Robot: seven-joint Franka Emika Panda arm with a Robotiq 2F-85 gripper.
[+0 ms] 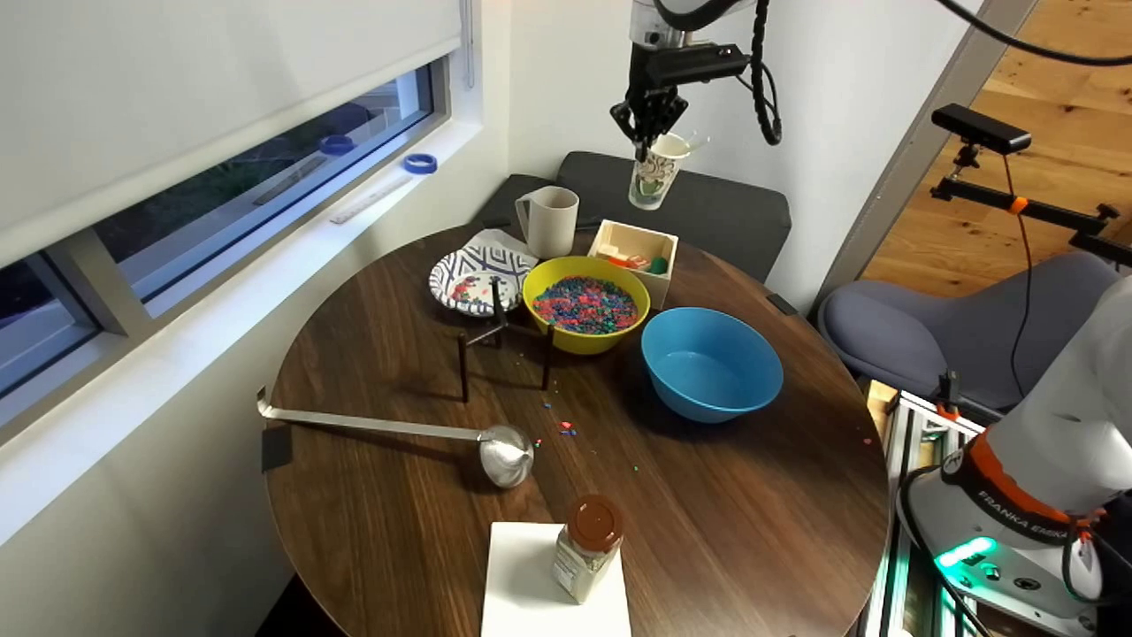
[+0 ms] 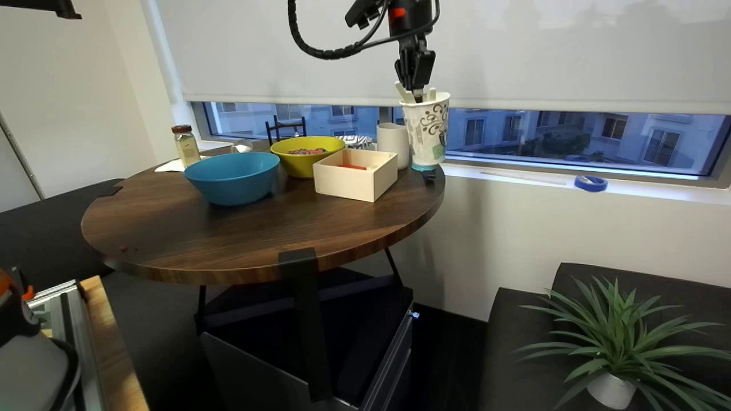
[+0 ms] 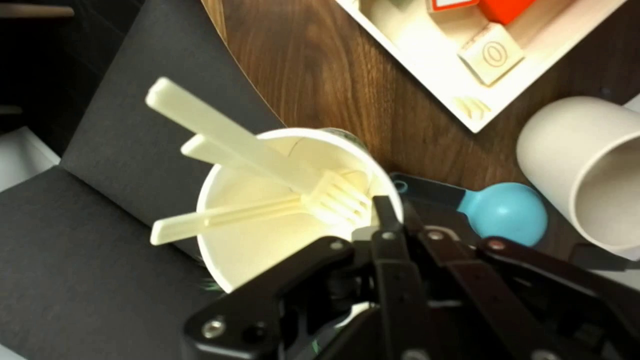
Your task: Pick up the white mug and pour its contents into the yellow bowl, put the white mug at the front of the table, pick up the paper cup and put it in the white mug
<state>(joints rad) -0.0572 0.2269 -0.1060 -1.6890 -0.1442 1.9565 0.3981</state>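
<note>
Black two-finger gripper [image 3: 398, 214] is clamped on the wall of the small, tapered, whitish paper cup [image 1: 656, 172], one finger inside the rim, one outside. Cup is in the air by the edge of the round, dark brown wooden table [image 1: 707, 531], clear of the top. Mouth up, tilted. Outside: dark scrolling print, green patch low down. Inside: plain, pale, with cream plastic cutlery [image 3: 245, 141] in it; fork tines show down in the cup, handles poke out past the rim.

Off-white ceramic mug with side handle [image 1: 555, 221] stands upright near the table edge, apart from the cup. Turquoise round scoop with black handle [image 3: 507, 212] shows between cup and mug in the wrist view. Round yellow bowl [image 1: 584, 343] near the mug holds small red, blue and green bits. Square pale wooden box [image 2: 342, 181] just beside that bowl.
</note>
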